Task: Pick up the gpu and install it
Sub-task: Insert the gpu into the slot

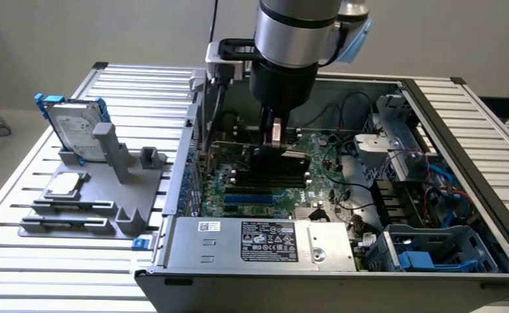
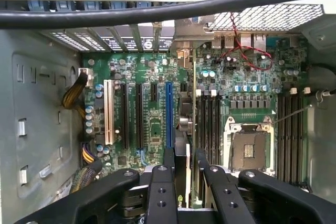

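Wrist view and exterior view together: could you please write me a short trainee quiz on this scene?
1. True or false: the pincer grips the graphics card edge-on.
2. Where does the hard drive stand? A. inside the computer. B. on the grey stand. C. in the pincer.
3. Fill in: the card is held over the green ____.

Key: 1 true; 2 B; 3 motherboard.
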Controlling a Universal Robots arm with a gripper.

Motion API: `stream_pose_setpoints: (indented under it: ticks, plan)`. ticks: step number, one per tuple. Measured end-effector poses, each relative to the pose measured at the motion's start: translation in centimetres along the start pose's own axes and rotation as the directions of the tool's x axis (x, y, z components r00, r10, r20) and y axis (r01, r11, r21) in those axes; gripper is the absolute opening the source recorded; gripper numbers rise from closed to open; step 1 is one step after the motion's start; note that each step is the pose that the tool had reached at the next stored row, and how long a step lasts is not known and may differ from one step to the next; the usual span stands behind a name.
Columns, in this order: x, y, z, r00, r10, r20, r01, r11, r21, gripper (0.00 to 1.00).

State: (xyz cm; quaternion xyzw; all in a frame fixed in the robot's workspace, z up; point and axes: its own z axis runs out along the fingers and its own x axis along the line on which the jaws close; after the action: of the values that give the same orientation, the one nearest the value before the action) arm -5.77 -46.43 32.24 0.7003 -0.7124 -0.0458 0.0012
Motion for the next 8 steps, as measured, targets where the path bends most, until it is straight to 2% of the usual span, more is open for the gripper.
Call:
stream_pose_setpoints:
  ticks: [1,3,5,6,8]
  plan:
    - [0.0,0.07,0.03,1.0000,0.000,-0.0033,0.000,1.0000,0.0065,0.26]
    - [0.0,0.28,0.07,1.0000,-0.003,-0.0078,0.003,0.9995,0.0308,0.26]
    - [0.0,0.59,0.16,0.9999,-0.004,-0.0103,0.005,0.9987,0.0501,0.26]
    - [0.0,0.79,0.23,0.9999,-0.005,-0.0116,0.005,0.9984,0.0564,0.26]
    - [0.0,1.25,0.40,0.9999,-0.006,-0.0137,0.007,0.9981,0.0618,0.26]
